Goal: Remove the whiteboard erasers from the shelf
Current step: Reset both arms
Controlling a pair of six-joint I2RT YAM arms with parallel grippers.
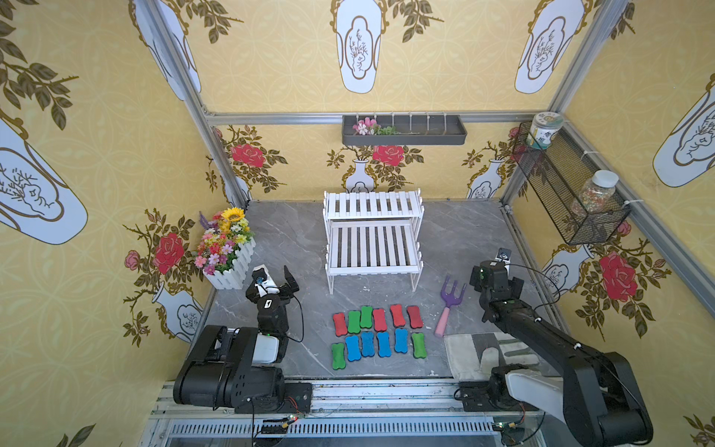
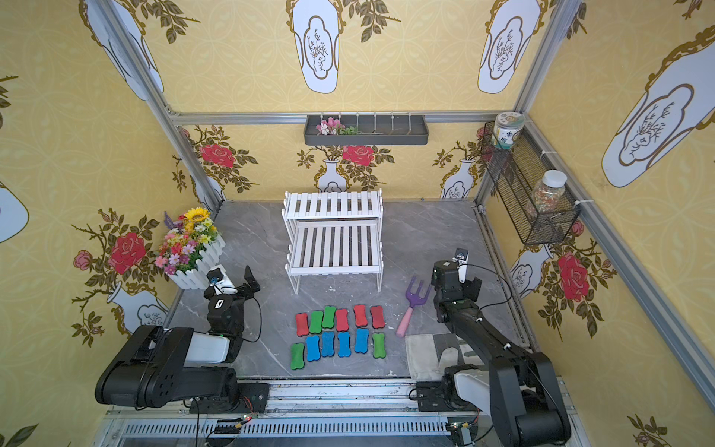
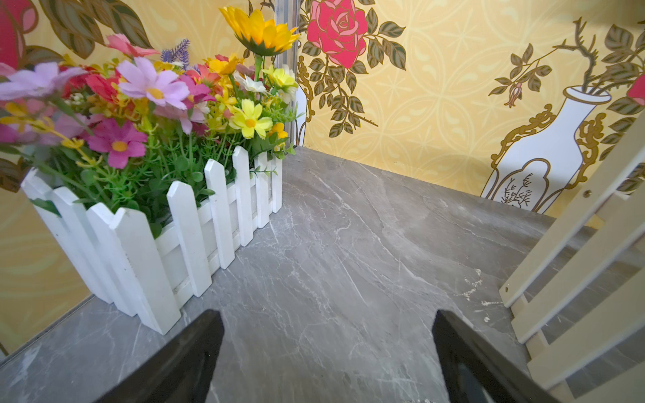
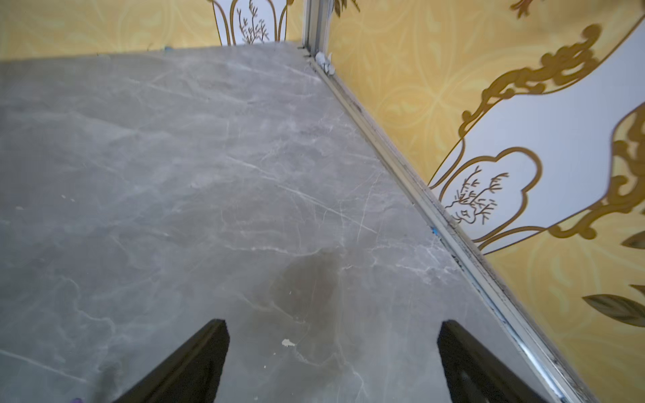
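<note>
erasers: all twelve whiteboard erasers [image 1: 379, 319] are down on the bench [image 1: 456, 240], lower middle of both top views, packed in two rows
back row: red, green, green, red, red, red, going left to right
front row: green, blue, blue, blue, blue, green
shelf: the white shelf [image 1: 373, 268] sits dead centre, just behind the rows and not touching them. You can see the slats of both tiers
left gripper: the left gripper [image 3: 327, 314] has its jaws spread wide with only grey bench between them. It's on the left of the frame, between the flower box [image 1: 228, 251] and the shelf's corner
right gripper: the right gripper [image 4: 334, 321] is spread wide too, gripping nothing, over bare bench by the right wall
other stuff: a purple garden fork [image 1: 450, 305] with a pink handle lies just right of the erasers
</note>
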